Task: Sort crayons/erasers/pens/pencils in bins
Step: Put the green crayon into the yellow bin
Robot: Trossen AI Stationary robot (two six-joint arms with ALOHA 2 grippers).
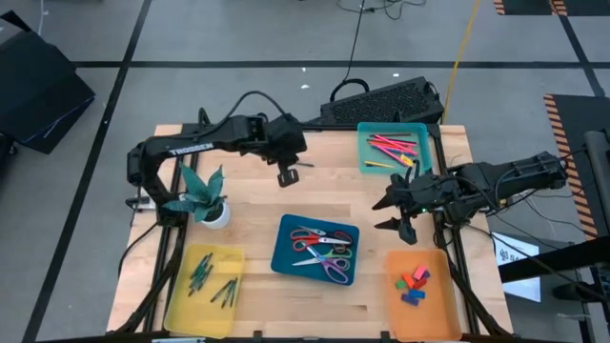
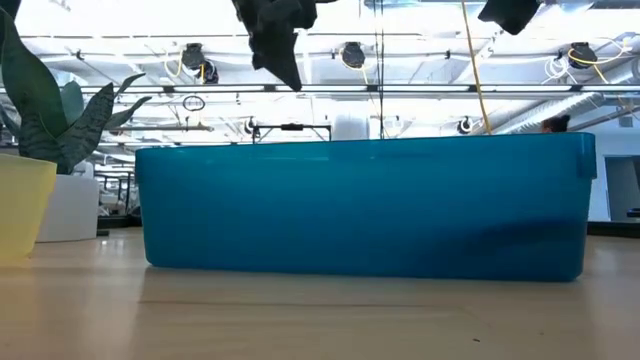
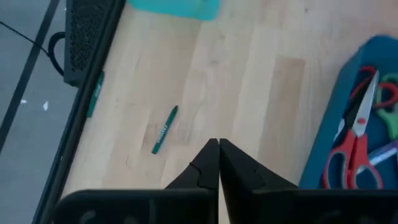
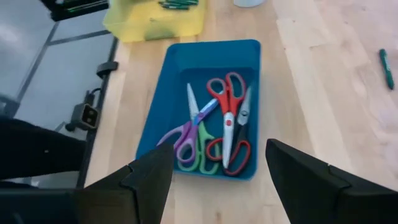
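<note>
Lying on pale wood: slim green crayon [image 3: 165, 129] (paper-wrapped).

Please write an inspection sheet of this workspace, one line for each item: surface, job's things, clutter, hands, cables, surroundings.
Surface: light wooden table.
Job's things: erasers in the orange bin; green sticks in the yellow bin; red and pink sticks in the teal bin; scissors in the dark blue bin; two green crayons lie loose on the table.
Clutter: potted plant at the left side.
Hands: left hand shut, empty, above the table near the far edge; right hand open, empty, near the table's right edge.
Cables: yellow cable and a dark one on the floor behind.
Surroundings: grey floor, black case behind the table.
</note>
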